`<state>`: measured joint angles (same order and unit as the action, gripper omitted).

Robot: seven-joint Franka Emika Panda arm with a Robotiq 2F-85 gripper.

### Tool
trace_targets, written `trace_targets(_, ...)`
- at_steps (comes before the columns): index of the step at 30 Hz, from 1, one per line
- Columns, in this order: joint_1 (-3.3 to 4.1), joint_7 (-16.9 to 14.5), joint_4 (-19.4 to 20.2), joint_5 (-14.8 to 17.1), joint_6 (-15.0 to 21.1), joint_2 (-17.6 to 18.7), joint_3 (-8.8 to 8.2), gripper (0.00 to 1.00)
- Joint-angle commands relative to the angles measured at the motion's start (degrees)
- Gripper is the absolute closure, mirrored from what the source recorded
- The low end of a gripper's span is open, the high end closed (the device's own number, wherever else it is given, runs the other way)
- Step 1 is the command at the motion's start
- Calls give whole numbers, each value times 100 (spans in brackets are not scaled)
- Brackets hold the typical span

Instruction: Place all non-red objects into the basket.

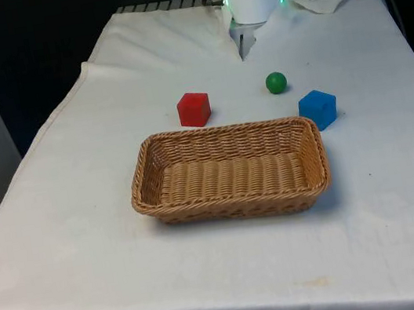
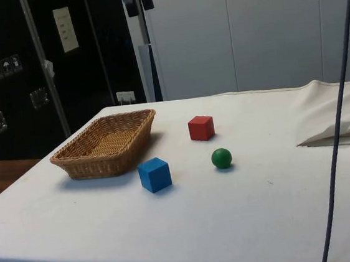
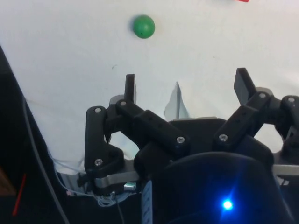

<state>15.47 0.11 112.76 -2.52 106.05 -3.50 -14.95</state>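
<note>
One camera looks down the long table, with the basket (image 1: 230, 171) close at 6 o'clock. Another looks across from the side. Both see the basket, green ball (image 1: 276, 83) and two blocks. The wrist camera looks straight down, seeing the ball far below

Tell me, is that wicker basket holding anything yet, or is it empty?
Empty. The front view shows the basket with only bare woven floor inside; the blue cube, green ball and red cube all sit on the cloth outside it.
</note>
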Motion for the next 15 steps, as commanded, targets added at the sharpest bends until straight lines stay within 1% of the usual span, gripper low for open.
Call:
trace_targets(1,6,80,103,-97,86,-115,23,0)
trace_targets(7,6,178,332,-258,109,-378,57,0)
trace_targets(8,6,109,264,-183,23,-309,40,0)
trace_targets(9,6,195,367,-281,115,-418,63,0)
trace_targets(15,6,292,625,-395,201,-682,109,0)
